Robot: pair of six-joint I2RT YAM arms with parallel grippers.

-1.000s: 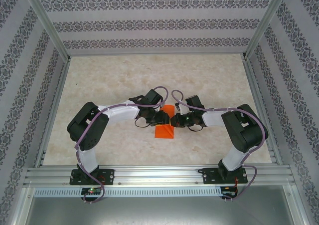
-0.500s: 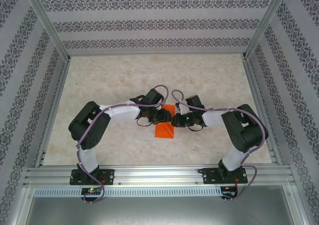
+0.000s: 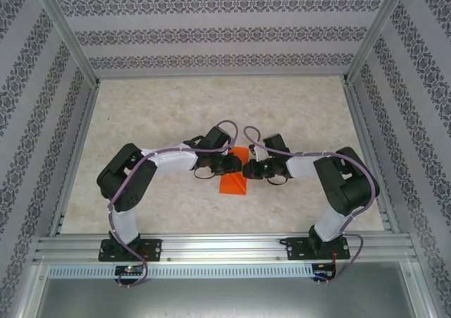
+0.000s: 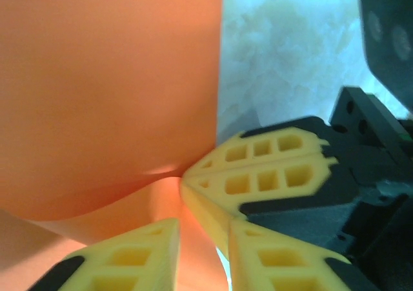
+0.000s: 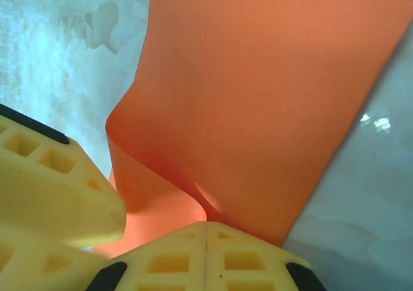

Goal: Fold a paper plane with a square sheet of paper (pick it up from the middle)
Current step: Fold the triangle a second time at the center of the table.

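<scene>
The orange sheet of paper (image 3: 232, 185) lies mid-frame on the counter (image 3: 176, 106), its middle part hidden under both pincers. The right pincer (image 5: 206, 226) is closed, its tips at a raised fold. Whether it has caught any paper is unclear. The left pincer (image 4: 203, 233), cut off at the bottom edge, straddles that fold, and I cannot tell whether it grips.

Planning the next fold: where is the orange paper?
In the top view the orange paper lies mid-table, partly under the left tool and right tool, which meet over it.

A pale marbled table (image 3: 155, 106) carries the orange sheet of paper (image 3: 232, 185) near its middle.
</scene>
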